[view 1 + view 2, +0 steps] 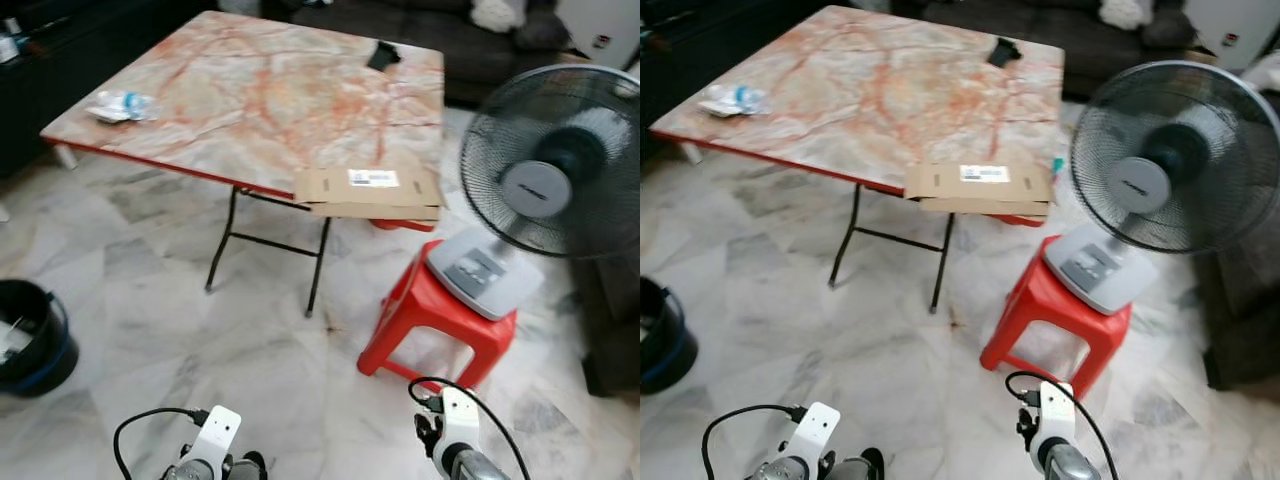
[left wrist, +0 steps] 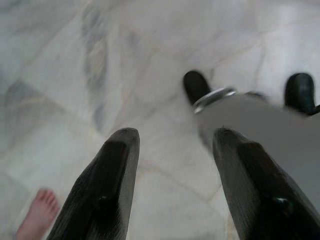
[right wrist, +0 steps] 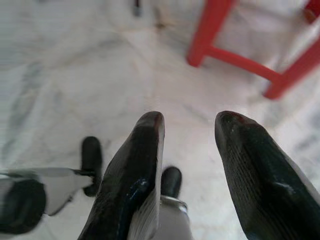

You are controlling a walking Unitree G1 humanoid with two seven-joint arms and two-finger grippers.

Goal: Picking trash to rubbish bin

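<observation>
A crumpled clear plastic wrapper point(image 1: 122, 105) lies near the left edge of the marble-patterned folding table point(image 1: 260, 100). A flat cardboard box point(image 1: 368, 192) overhangs the table's near right corner, and a small black item point(image 1: 383, 55) sits at the far side. The black rubbish bin point(image 1: 30, 335) stands on the floor at far left. Both arms hang low at the bottom of the head views, well short of the table. My left gripper point(image 2: 172, 140) is open over bare floor. My right gripper point(image 3: 187, 122) is open too, with nothing between its fingers.
A standing fan point(image 1: 545, 185) rests on a red plastic stool point(image 1: 435, 315) right of the table. A dark sofa point(image 1: 450, 35) runs along the back. A person's bare foot point(image 2: 37, 212) is on the marble floor point(image 1: 200, 330) near my left side.
</observation>
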